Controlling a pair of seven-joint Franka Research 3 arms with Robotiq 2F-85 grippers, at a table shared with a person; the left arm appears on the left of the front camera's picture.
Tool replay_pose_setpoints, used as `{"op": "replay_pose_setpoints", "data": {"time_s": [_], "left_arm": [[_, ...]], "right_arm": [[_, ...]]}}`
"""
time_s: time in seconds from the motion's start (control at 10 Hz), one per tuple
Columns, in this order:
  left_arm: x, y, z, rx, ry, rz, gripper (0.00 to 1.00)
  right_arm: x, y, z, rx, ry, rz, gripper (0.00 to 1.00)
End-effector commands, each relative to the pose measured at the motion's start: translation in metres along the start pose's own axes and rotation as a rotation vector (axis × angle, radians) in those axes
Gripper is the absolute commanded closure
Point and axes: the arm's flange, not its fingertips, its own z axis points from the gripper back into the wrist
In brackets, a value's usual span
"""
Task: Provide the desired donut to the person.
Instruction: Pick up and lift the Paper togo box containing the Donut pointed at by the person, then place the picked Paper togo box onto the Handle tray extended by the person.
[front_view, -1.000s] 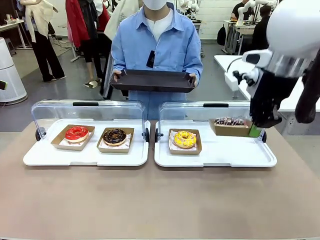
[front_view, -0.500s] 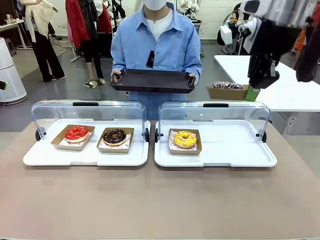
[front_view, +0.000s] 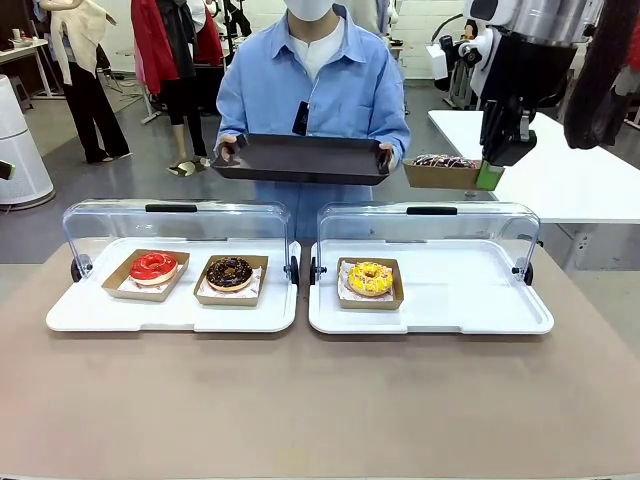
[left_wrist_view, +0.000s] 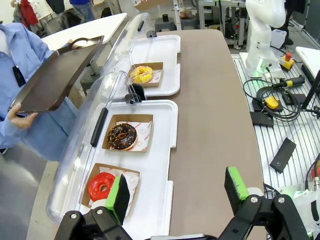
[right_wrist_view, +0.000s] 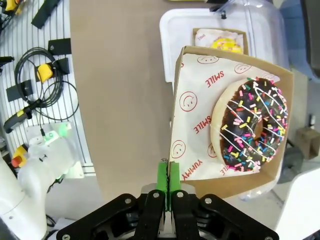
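Observation:
A chocolate donut with coloured sprinkles (front_view: 443, 160) (right_wrist_view: 251, 125) lies in a brown paper box (front_view: 436, 177) (right_wrist_view: 196, 115). My right gripper (front_view: 488, 176) (right_wrist_view: 167, 181) is shut on that box's rim and holds it in the air above the right display case, just right of the dark tray (front_view: 300, 158) (left_wrist_view: 52, 75). The person (front_view: 315, 85) in the light-blue shirt holds that tray out level with both hands. My left gripper (left_wrist_view: 177, 189) hangs open off to the left of the left case with nothing between its fingers.
Two white bases (front_view: 170, 312) (front_view: 470, 300) with raised clear lids sit on the brown table (front_view: 320, 400). A red donut (front_view: 153, 266) (left_wrist_view: 102, 186) and a chocolate donut (front_view: 230, 272) (left_wrist_view: 122, 136) lie on the left base, a yellow donut (front_view: 370, 277) (left_wrist_view: 141, 74) on the right one.
My right gripper has lifted the boxed sprinkle donut off the right base, over the lid, and moved it left toward the person's tray. The person has raised the tray slightly.

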Motion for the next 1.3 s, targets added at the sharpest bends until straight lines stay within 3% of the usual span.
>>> {"op": "replay_pose_setpoints", "data": {"time_s": [0.0,1.2], "left_arm": [[0.0006,0.0008,0.0017,0.006,-0.025,-0.018,0.0],[0.0006,0.0008,0.0017,0.006,-0.025,-0.018,0.0]], "right_arm": [[-0.0019,0.0065,0.0045,-0.001,0.001,-0.007,1.0],[-0.0019,0.0065,0.0045,-0.001,0.001,-0.007,1.0]]}}
